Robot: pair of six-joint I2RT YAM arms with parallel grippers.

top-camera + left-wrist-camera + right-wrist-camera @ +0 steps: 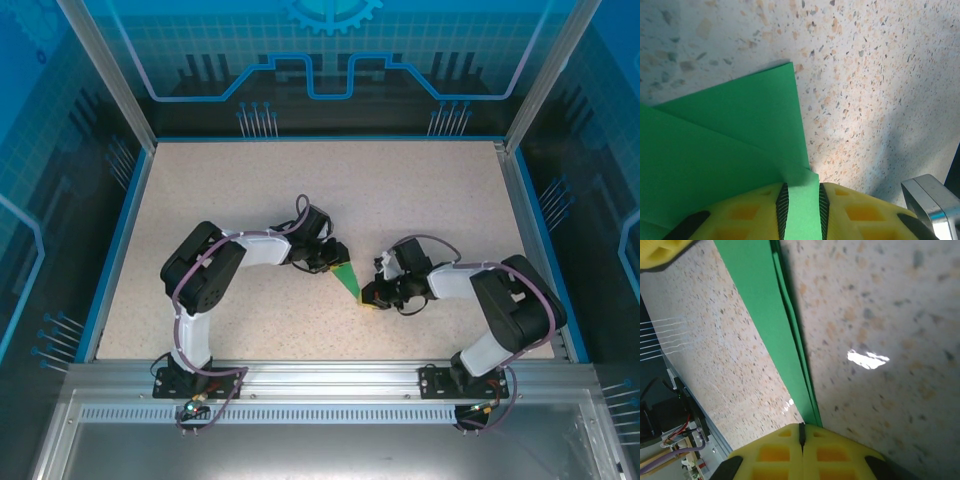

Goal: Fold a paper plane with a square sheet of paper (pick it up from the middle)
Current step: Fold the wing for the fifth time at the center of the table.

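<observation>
- The green paper [347, 279], folded into a narrow pointed shape, lies on the speckled table [240, 190] just below the centre of the top view, between the two grippers.
- The left gripper [336, 261] meets the paper's wider upper end. In the left wrist view, at the bottom edge, its yellow fingers [740, 217] stand a little apart, with green paper showing between them.
- The right gripper [372, 297] sits at the paper's lower pointed end.
- In the right wrist view its fingers [840, 455] are pressed together at bottom centre.
- The paper's tip runs down to them from the upper left; I cannot tell whether it is pinched.
</observation>
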